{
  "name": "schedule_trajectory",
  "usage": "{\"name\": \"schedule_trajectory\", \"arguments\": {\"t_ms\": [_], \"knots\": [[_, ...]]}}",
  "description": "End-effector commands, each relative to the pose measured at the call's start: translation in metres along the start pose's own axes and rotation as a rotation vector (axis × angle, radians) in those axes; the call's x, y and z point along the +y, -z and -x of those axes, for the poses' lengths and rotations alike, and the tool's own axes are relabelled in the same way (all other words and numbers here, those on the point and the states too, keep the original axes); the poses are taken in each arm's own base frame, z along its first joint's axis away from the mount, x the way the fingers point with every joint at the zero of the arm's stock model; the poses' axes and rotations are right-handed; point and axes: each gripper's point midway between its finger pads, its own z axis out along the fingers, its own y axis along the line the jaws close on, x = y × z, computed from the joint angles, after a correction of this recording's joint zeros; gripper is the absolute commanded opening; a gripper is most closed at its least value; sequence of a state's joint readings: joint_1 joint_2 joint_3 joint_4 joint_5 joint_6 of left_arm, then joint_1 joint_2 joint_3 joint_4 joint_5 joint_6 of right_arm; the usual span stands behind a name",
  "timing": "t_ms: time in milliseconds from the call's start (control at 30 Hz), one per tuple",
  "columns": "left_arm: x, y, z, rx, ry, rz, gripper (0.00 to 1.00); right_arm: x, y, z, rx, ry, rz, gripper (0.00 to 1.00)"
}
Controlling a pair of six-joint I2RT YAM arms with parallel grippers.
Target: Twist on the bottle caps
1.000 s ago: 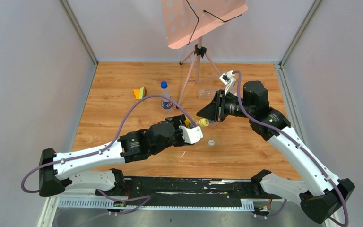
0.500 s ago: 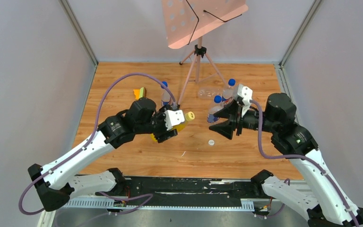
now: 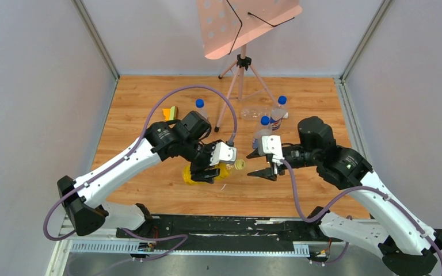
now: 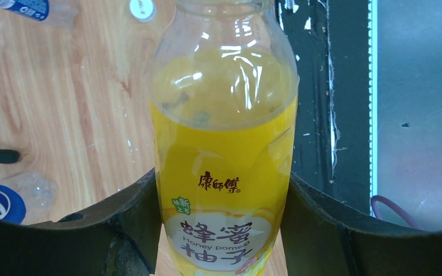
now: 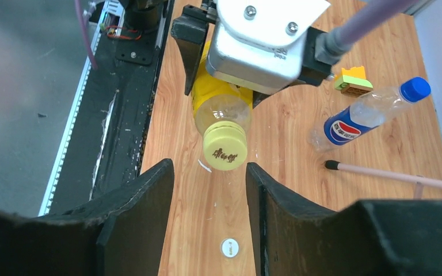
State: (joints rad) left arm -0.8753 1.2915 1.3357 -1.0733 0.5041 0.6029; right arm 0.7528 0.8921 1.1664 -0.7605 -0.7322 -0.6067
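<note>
Left gripper (image 4: 221, 233): fingers clamped on the lower body of the yellow bottle (image 4: 224, 167), one on each side of the label. In the top view the bottle (image 3: 207, 171) lies nearly on its side near the table's (image 3: 138, 103) front middle, neck pointing at the right arm. We cannot tell whether it touches the wood.

Bottle appearance: clear plastic, bright yellow liquid filling the labelled part and a little above it. The shoulder is see-through with glare streaks. The label is yellow with dark Chinese characters and "Honey pomelo" in small print.

Yellow cap (image 5: 225, 147) sits on the neck, its flat top with dark printed marks facing the right wrist camera. We cannot tell how far it is screwed down.

Right gripper (image 5: 208, 172): fingers spread apart, holding nothing. The cap shows in the gap just ahead of the fingertips — from above, cap (image 3: 240, 164) and gripper (image 3: 253, 164) sit just beside each other, with no contact visible.

White cap (image 5: 229, 247) lies flat on the wood under the right gripper, apart from any bottle.

Blue-capped bottles (image 3: 200, 114) stand farther back — one left of the stand (image 3: 242, 63), two to its right. A yellow-orange block (image 3: 170, 112) sits near the left one.
</note>
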Motion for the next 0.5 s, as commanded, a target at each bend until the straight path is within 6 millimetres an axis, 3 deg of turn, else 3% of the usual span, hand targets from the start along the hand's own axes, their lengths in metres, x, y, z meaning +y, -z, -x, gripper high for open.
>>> {"name": "schedule_trajectory", "arguments": {"t_ms": [0, 133, 467], "knots": [[-0.008, 0.010, 0.015, -0.050, -0.064, -0.049, 0.00, -0.004, -0.004, 0.015, -0.004, 0.143, 0.006, 0.49], [-0.010, 0.010, 0.017, -0.061, -0.074, -0.061, 0.00, -0.004, -0.014, 0.005, 0.053, 0.178, 0.015, 0.49], [-0.011, 0.009, 0.018, -0.064, -0.083, -0.071, 0.00, -0.002, -0.022, 0.006, 0.065, 0.197, 0.034, 0.47]]}}
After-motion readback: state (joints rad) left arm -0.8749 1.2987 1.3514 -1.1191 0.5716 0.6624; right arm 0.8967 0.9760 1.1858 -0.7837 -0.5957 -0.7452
